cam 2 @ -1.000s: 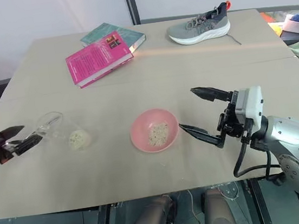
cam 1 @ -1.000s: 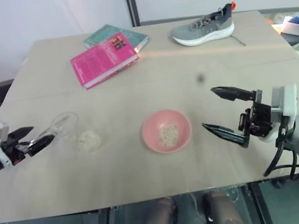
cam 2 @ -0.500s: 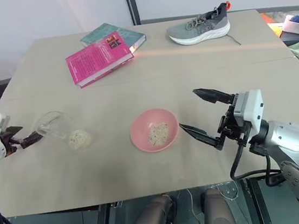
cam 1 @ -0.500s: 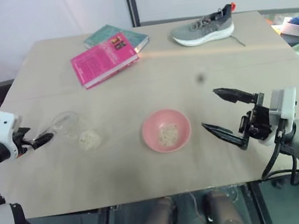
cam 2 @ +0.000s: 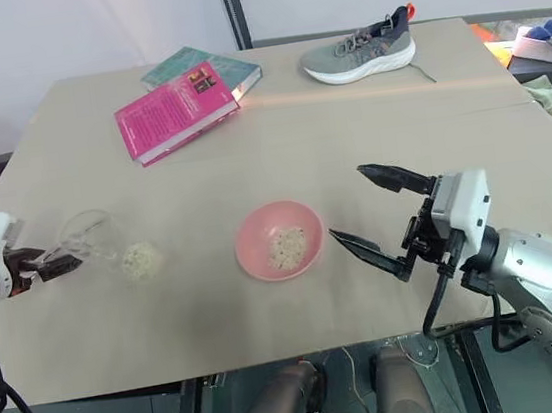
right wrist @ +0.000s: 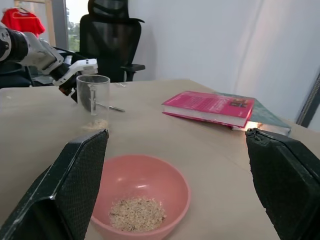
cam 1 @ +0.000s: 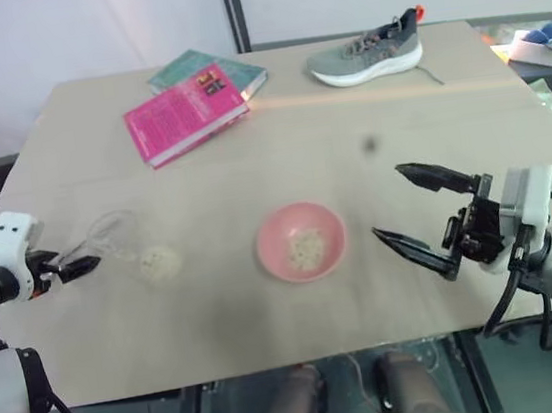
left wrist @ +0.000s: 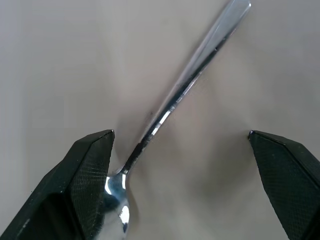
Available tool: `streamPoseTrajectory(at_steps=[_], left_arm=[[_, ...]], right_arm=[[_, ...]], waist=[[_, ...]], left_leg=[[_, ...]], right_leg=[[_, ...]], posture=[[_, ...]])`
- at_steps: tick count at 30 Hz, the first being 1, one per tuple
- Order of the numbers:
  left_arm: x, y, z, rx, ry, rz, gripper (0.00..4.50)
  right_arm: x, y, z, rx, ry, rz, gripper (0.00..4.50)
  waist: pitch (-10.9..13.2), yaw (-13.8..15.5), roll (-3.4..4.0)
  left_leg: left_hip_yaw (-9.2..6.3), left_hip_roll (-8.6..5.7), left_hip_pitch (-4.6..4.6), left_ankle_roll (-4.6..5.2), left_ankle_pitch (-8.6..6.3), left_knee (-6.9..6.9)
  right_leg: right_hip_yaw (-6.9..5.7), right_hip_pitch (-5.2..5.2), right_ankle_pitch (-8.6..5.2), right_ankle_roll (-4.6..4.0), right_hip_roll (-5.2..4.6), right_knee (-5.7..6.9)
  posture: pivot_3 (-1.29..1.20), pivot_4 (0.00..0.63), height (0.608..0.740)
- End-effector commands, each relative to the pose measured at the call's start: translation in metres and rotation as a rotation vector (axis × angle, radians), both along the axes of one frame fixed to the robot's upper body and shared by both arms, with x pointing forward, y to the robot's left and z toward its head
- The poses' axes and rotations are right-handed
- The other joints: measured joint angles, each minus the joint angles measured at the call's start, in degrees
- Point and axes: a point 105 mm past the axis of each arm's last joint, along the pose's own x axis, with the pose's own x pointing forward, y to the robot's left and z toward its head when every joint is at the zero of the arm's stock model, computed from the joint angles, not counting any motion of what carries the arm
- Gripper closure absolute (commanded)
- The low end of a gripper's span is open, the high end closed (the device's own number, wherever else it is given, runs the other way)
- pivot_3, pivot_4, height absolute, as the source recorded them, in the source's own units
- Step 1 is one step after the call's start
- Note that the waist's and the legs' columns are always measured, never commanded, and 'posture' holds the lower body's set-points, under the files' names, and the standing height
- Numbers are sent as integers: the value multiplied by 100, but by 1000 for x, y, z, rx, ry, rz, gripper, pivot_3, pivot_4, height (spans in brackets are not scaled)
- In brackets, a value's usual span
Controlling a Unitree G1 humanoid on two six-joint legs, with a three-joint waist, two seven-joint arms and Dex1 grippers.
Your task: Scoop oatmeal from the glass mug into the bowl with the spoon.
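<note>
The glass mug [cam 1: 118, 236] stands upright at the table's left, with oatmeal [cam 1: 160, 263] in its bottom. The spoon [left wrist: 185, 85] lies flat on the table beside the mug [right wrist: 93, 97]. My left gripper [cam 1: 76, 263] hangs open just left of the mug, tilted down. Its fingers straddle the spoon, whose head lies by one fingertip. The pink bowl [cam 1: 271, 229] sits mid-table and holds some oatmeal [cam 1: 308, 251]. My right gripper [cam 1: 388, 201] hovers wide open and empty to the right of the bowl, pointing at it.
A pink book [cam 1: 184, 113] lies on a green book [cam 1: 189, 68] at the back left. A grey sneaker [cam 1: 366, 51] rests at the back. The table's front edge runs just below the bowl. A black office chair [right wrist: 112, 35] stands beyond the table's left side.
My left gripper has sunk a little, swung rightward and tipped further down over the spoon. The right gripper has kept still. The whole picture has shifted slightly.
</note>
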Motion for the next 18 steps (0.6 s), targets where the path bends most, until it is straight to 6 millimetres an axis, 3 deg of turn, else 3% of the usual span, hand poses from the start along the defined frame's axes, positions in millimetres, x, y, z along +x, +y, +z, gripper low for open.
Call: streamPoseTrajectory(at_steps=[1, 9, 13, 18], left_arm=[[-25, 4, -11, -84, 93, -5, 0], [-46, 9, -6, -126, 69, -43, 0], [-39, 19, -2, -16, 21, -5, 0], [-25, 15, 0, 29, 6, -13, 0]], right_arm=[[-6, 2, 9, 9, -42, 4, 61], [0, 6, 7, 14, -42, 31, 61], [4, 8, 8, 20, -48, 48, 61], [7, 9, 10, 20, -56, 52, 61]], waist=[[0, -30, 1], [0, -43, 1], [0, -26, 0], [-1, 23, -2]], left_leg=[[4, 0, 2, 0, 0, -1], [13, 4, 8, 1, -1, -3], [12, 6, 8, 1, -1, -4], [12, 7, 7, 1, -1, -3]], right_leg=[[5, 0, 0, 0, 1, 0], [13, -1, 0, 0, 4, 2], [12, 0, 0, 0, 3, 2], [10, -1, 0, 0, 6, 4]], posture=[[0, 150, 740], [0, 150, 740], [0, 150, 740], [0, 150, 740]])
